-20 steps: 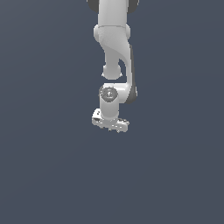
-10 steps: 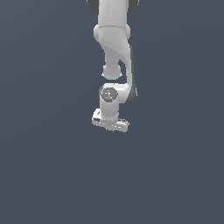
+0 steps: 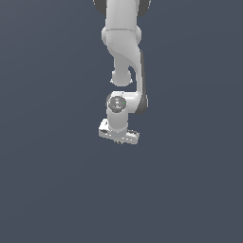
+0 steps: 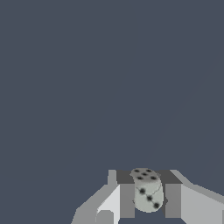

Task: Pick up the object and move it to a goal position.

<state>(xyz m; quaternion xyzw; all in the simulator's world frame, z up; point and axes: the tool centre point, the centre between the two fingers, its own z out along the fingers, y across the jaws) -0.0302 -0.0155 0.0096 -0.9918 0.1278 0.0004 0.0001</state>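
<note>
My grey two-fingered gripper (image 4: 148, 199) is closed to the width of a small pale rounded die with black pips (image 4: 147, 192), which sits pinched between my fingers (image 4: 127, 200), a pad touching it on each side. In the exterior view the die is hidden under my white hand. I judge the risk to be slip: the die's rounded corners could roll out under a sharp swing. The plain dark grey ground (image 3: 52, 180) looks open all round, with no edges or goal marker visible.

Flat, even, shadowless, low-resolution simulator renders
</note>
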